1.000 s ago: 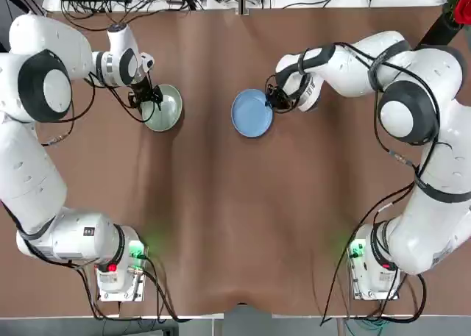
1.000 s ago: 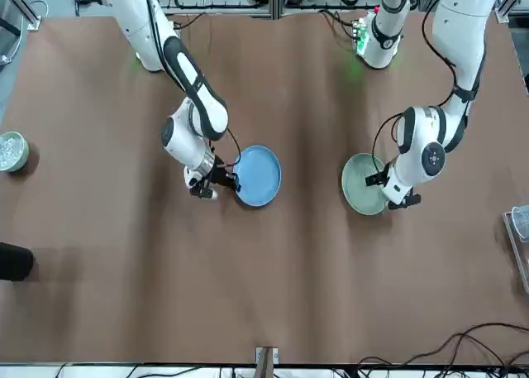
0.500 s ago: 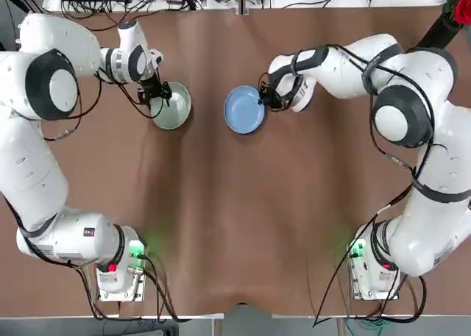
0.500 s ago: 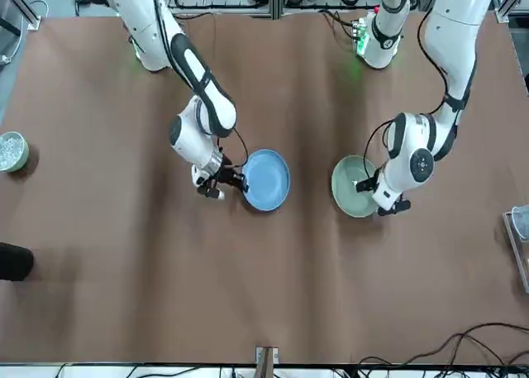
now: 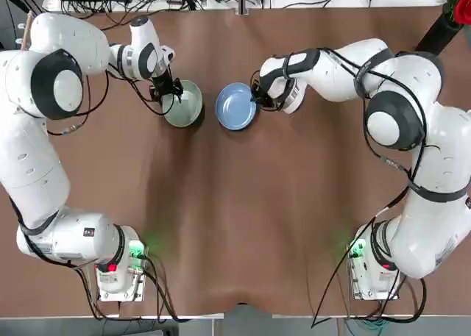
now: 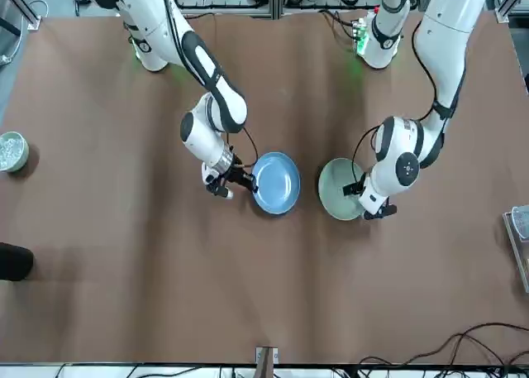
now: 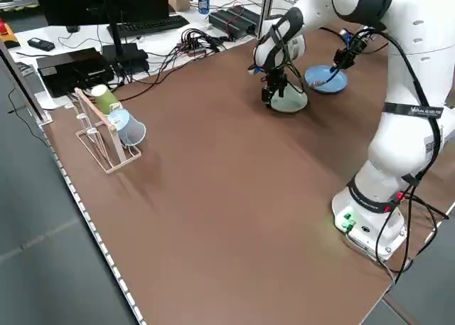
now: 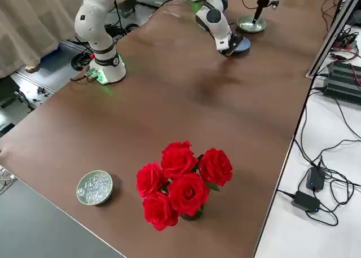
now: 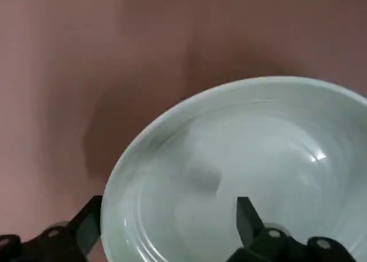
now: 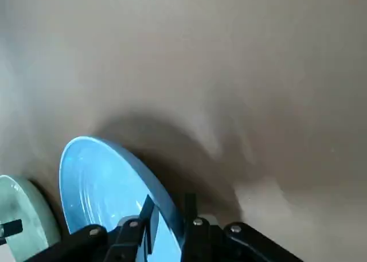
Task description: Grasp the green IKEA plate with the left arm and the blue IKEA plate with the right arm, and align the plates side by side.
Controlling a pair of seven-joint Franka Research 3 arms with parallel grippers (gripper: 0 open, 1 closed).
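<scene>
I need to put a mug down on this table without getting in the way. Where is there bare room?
Widest is the brown table between the two arm bases, below the plates in the top view. It is crowded between the green plate and blue plate, with the left gripper and right gripper at their rims.

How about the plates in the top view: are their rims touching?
No, a strip of bare table shows between the green plate and the blue plate.
</scene>
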